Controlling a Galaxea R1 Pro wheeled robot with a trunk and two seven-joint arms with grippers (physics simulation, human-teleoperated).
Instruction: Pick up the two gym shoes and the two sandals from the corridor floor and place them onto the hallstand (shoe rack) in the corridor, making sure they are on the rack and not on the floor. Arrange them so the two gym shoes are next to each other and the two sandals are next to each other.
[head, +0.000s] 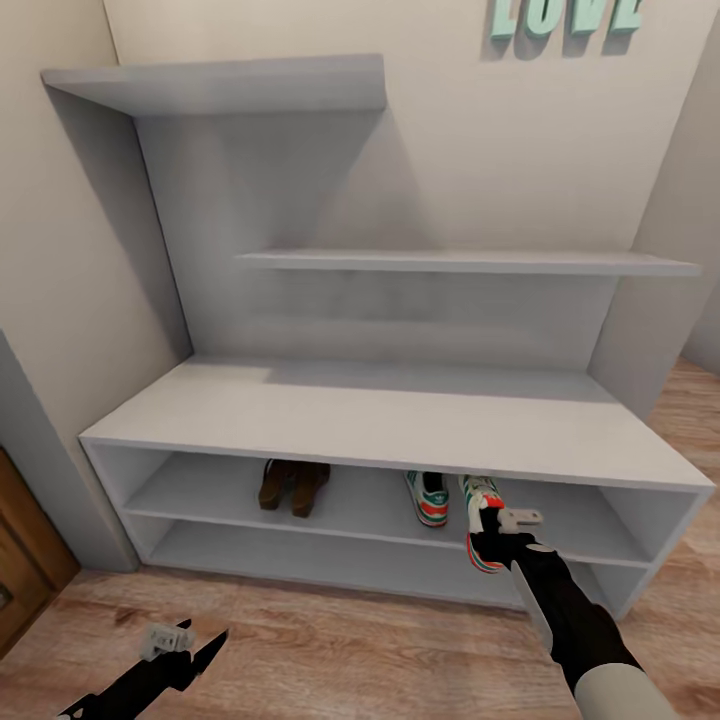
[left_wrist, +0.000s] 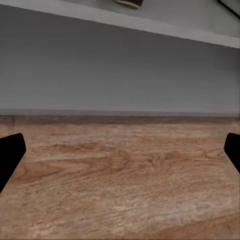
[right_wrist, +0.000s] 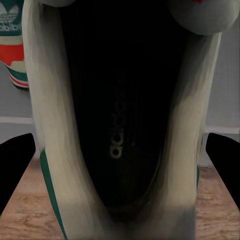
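The hallstand (head: 400, 420) is a pale grey unit with two open tiers and staggered wall shelves. On its upper tier the two sandals (head: 293, 487) lie side by side at the left. One gym shoe (head: 428, 497) sits further right. Just right of it is the second gym shoe (head: 480, 505), toe in, with its heel out past the tier's front edge. My right gripper (head: 490, 538) is shut on that heel. In the right wrist view the shoe's dark opening (right_wrist: 120, 125) lies between the fingers (right_wrist: 17, 165). My left gripper (head: 195, 640) hangs open over the corridor floor (head: 330, 640).
The lower tier (head: 330, 565) holds nothing. A brown wooden door (head: 25, 570) stands at the left edge, and a side wall closes in the rack on the left. In the left wrist view, floor planks (left_wrist: 120, 175) run up to the rack's grey base (left_wrist: 120, 70).
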